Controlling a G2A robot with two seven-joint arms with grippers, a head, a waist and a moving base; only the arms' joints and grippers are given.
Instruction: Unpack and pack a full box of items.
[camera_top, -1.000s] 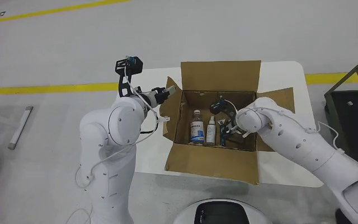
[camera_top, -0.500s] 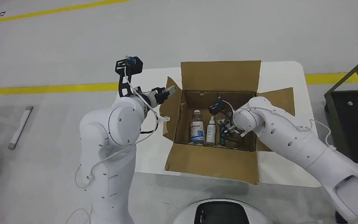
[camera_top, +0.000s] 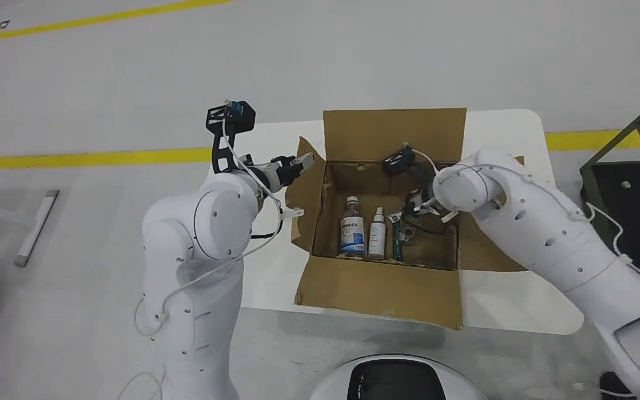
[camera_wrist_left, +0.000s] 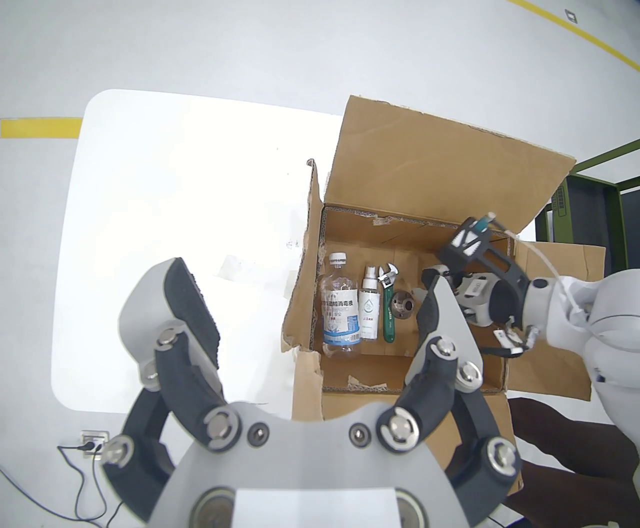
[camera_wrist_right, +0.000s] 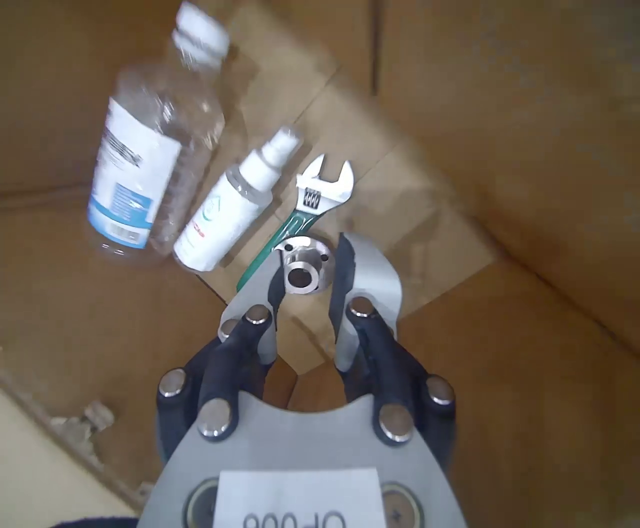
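The right end effector (camera_wrist_right: 307, 261) sits low inside the box (camera_top: 395, 135). Its two fingers are pulled in narrow near a round metal piece (camera_wrist_right: 300, 275) but are not gripping it. To do this step well, it should probably lift straight up and keep a firm hold, because the piece looks small, smooth and heavy and could slip out. Close by lies a green wrench (camera_wrist_right: 320, 192), then a small spray bottle (camera_wrist_right: 227, 210), then a big clear bottle (camera_wrist_right: 150, 165), all flat in a row on the box floor. The box walls are tall and the flaps stick out, so the arm should rise above the rim before it goes sideways. The left end effector (camera_wrist_left: 307, 277) hangs wide apart, holding nothing, above the table (camera_wrist_left: 175, 175) beside the box, where there is open room to set things down.
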